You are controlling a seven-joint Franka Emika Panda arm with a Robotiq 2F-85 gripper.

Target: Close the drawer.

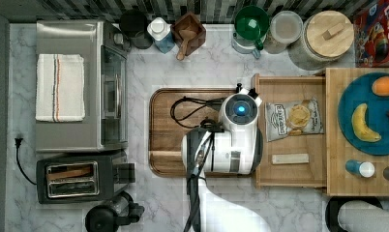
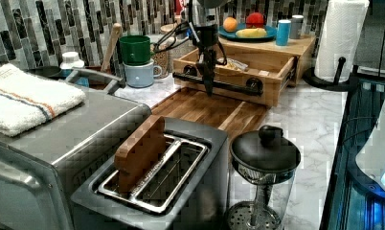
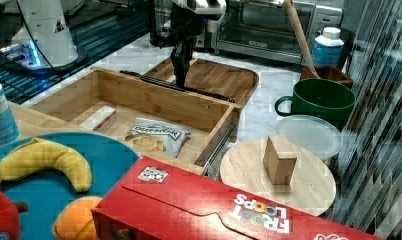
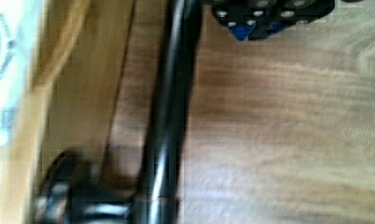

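The drawer point(image 1: 289, 130) stood pulled fully out from under the butcher-block top point(image 1: 334, 145), at the top view's right; the gripper point(image 2: 209, 86) hung at its black handle bar point(image 2: 219, 83), seemingly to push; whether clenched, I cannot tell.
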